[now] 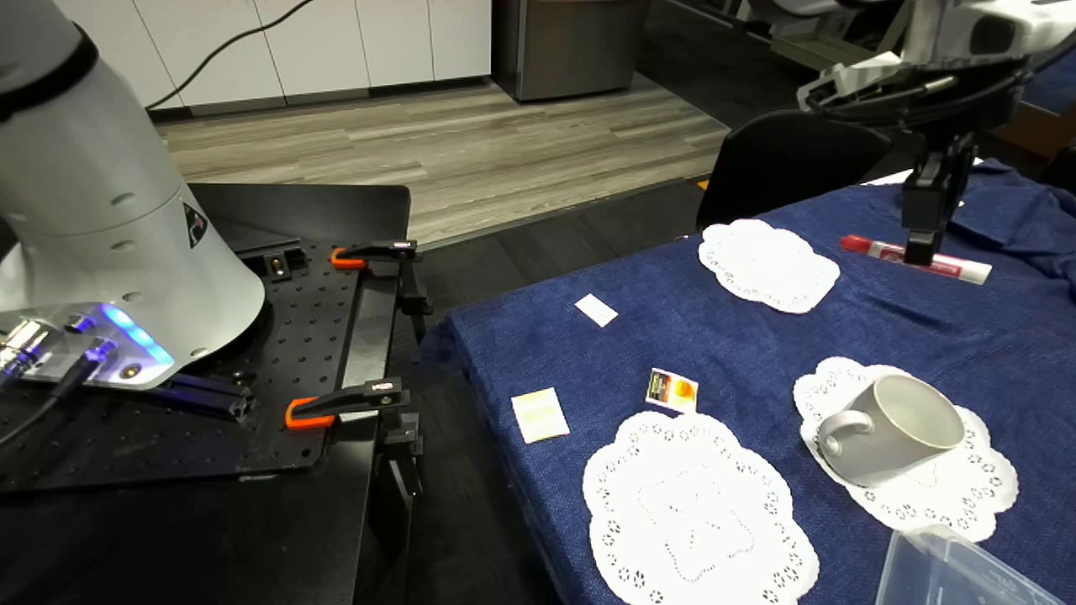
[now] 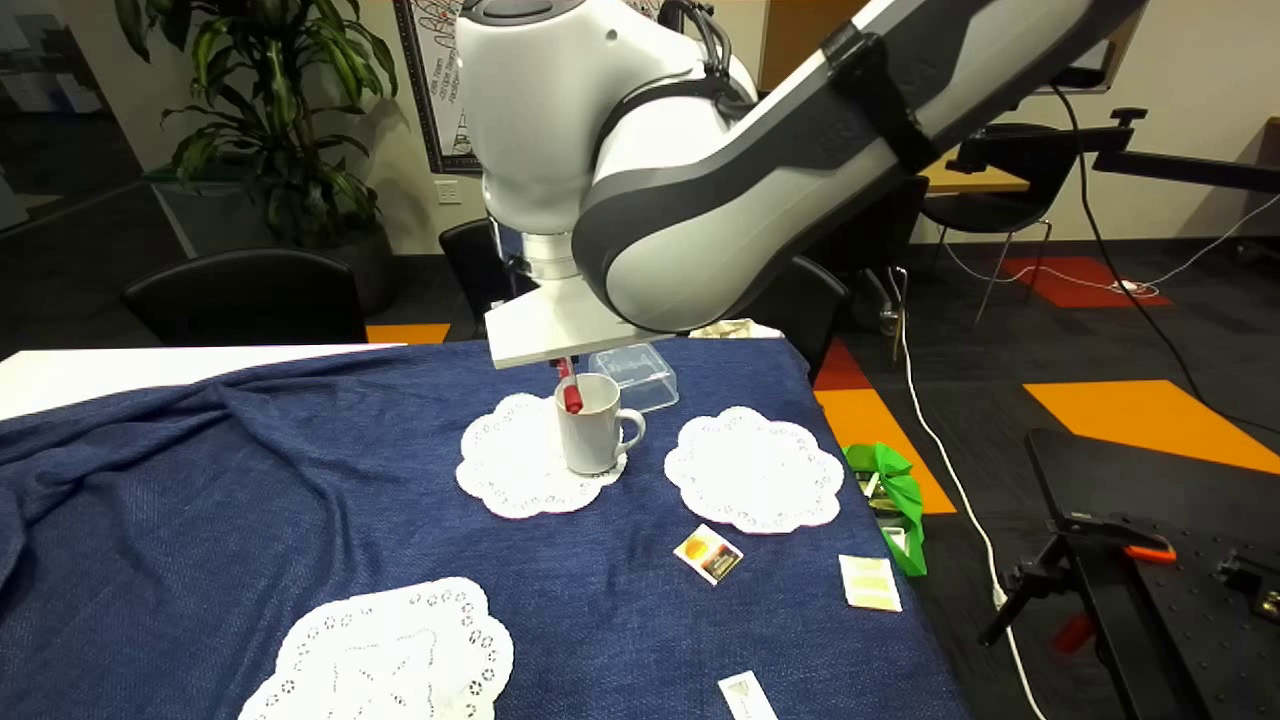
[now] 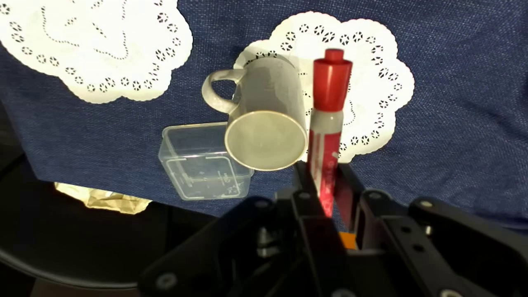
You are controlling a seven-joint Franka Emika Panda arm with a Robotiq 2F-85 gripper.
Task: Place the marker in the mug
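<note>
The marker, red with a white end, is held in the air by my gripper (image 1: 923,239), which is shut on it near the middle. In an exterior view the marker (image 1: 885,251) lies nearly level, red cap pointing left. The white-grey mug (image 1: 895,428) stands upright on a doily. In an exterior view the marker's red cap (image 2: 571,395) overlaps the mug (image 2: 590,435) at its mouth; the arm hides most of the gripper there. In the wrist view the marker (image 3: 330,86) sits between the fingertips (image 3: 324,167), right of the mug (image 3: 270,95) and apart from its mouth.
A clear plastic box (image 3: 202,165) stands close to the mug. White lacy doilies (image 1: 702,521) and small paper packets (image 1: 540,414) lie on the blue cloth (image 2: 600,600). Black chairs (image 2: 250,300) stand along the table's edges.
</note>
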